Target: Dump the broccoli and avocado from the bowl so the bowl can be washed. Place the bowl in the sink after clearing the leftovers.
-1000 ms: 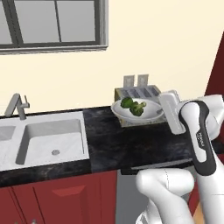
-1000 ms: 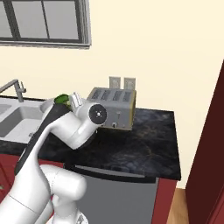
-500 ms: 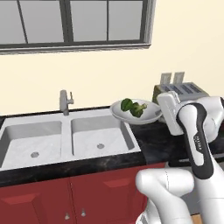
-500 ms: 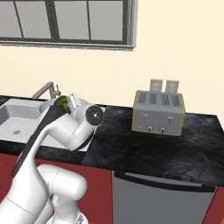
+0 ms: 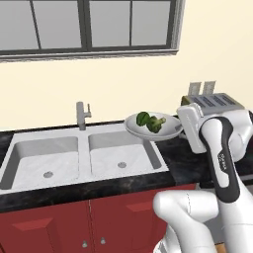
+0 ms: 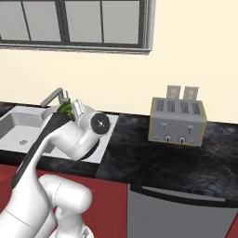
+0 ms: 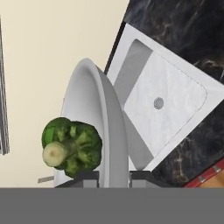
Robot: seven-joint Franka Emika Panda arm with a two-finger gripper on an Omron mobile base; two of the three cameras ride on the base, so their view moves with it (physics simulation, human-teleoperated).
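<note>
spanning the dark table [image 5: 192, 163], the sink [image 5: 79, 160] lies with its right basin just below and left of the raised bowl [image 5: 153, 127]. the bowl is held level in the air by its right rim, the jaws [image 7: 114, 175] pinched on it. broccoli [image 5: 157, 124] and avocado [image 5: 143, 118] sit inside, touching.
</note>
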